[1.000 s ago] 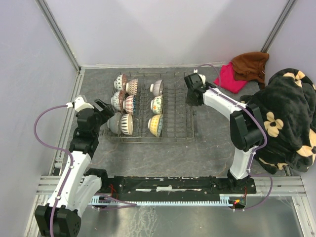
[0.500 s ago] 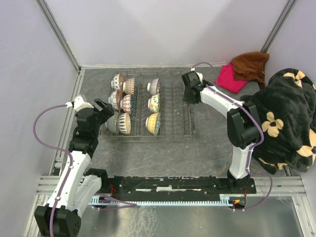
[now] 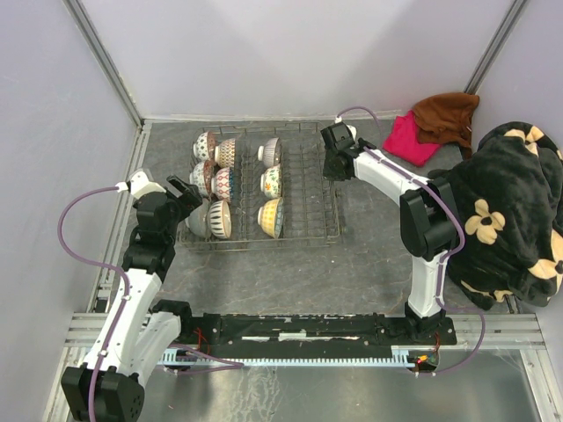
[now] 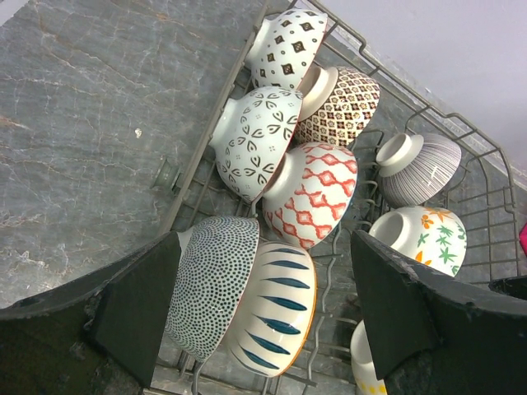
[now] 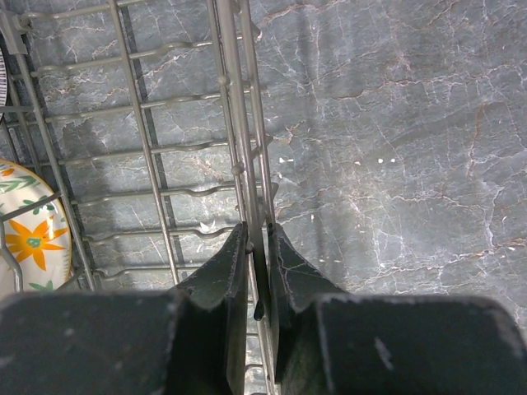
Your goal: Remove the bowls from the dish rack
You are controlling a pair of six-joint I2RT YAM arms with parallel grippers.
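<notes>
The dish rack (image 3: 308,198) sits on the grey table (image 3: 369,264). Nine bowls (image 3: 227,183) stand on edge among its tines, six paired along the rack's left side and three in a single row nearer its middle.

The right gripper (image 5: 257,247) is at the rack's right side, toward the far corner. Its jaws are pressed together on the raised side wire.

The left gripper (image 4: 265,296) hangs at the rack's near left corner with its jaws wide apart, gripping nothing. In the left wrist view they frame the dotted bowl (image 4: 212,280) and the blue-striped bowl (image 4: 276,317) leaning against it.

Farther along the same side of the rack, the red lattice bowl (image 4: 313,197) rests against the leaf-patterned bowl (image 4: 251,140).

Well to the right of the rack lie a pink cloth (image 3: 409,139), a brown cloth (image 3: 447,116) and a black flowered blanket (image 3: 510,211).
</notes>
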